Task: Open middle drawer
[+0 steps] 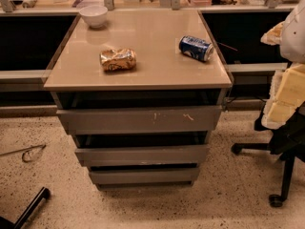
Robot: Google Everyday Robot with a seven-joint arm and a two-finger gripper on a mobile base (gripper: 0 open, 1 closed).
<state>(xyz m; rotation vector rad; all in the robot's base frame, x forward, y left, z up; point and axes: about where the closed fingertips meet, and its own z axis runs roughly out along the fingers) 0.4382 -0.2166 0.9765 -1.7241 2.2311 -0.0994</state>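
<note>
The middle drawer [141,155] is the plain grey-brown front of medium height in the cabinet at the centre of the camera view. It sits below the taller top drawer [139,119], which has white scratch marks, and above the slim bottom drawer [144,175]. A dark gap shows above each front. The inside of the middle drawer is hidden. My right gripper is in view at the right edge.
On the cabinet top [157,75] are a white bowl [94,15], a crumpled gold packet [117,59] and a blue can [196,48] on its side. An office chair stands at the right. A wire loop [29,152] and a black bar [31,206] lie on the floor at the left.
</note>
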